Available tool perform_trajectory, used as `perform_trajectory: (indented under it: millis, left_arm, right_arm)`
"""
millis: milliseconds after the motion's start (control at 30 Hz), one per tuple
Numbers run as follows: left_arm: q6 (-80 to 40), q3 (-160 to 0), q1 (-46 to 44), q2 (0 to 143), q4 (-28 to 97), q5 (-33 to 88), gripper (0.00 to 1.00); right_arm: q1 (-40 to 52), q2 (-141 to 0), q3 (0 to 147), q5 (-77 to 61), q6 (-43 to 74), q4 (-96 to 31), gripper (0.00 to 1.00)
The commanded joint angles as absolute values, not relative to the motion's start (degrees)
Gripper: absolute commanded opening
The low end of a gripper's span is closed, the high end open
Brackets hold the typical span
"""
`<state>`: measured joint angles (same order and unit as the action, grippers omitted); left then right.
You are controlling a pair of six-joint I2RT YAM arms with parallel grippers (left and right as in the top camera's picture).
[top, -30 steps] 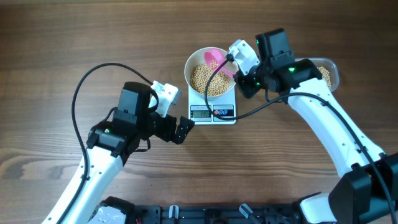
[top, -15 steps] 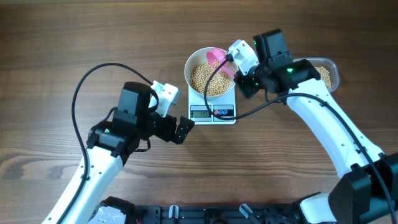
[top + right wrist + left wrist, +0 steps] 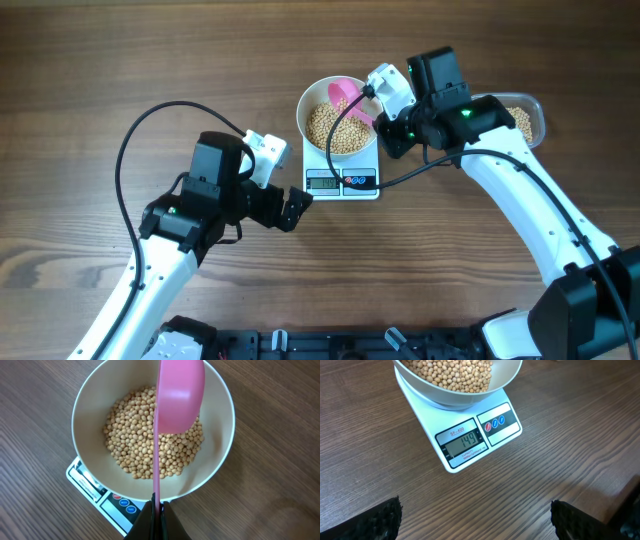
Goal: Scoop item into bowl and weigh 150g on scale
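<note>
Wooden desk (image 3: 100,60); at upper right the right arm hides most of the clear tub (image 3: 538,115). The right claw (image 3: 156,510) is clenched on the pink scoop (image 3: 177,390), whose cup hangs over the soybeans (image 3: 135,445) in the white bowl (image 3: 85,405) on the scale (image 3: 340,182). The left claw (image 3: 296,207) gapes empty just lower left of the scale.

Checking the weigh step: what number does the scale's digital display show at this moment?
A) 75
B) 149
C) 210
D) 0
B: in the left wrist view the display on the front of the scale reads 149, with the white bowl of beans sitting on the platform.
</note>
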<state>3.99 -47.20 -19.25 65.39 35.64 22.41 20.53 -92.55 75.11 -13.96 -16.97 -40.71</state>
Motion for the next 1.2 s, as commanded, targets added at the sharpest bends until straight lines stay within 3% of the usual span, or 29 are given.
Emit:
perform_trajectory:
  millis: [0,1167]
  left_arm:
    - [4.25,-47.03,-19.49,65.69,35.42,23.09,1.0]
    - [4.25,-47.03,-19.49,65.69,35.44,23.09,1.0]
  right_arm:
    - [20.56,-90.74,76.66,-15.44,-16.51,-40.58,0.04]
    - [20.62,-90.74,76.66,-11.55,-24.03,-38.24,0.04]
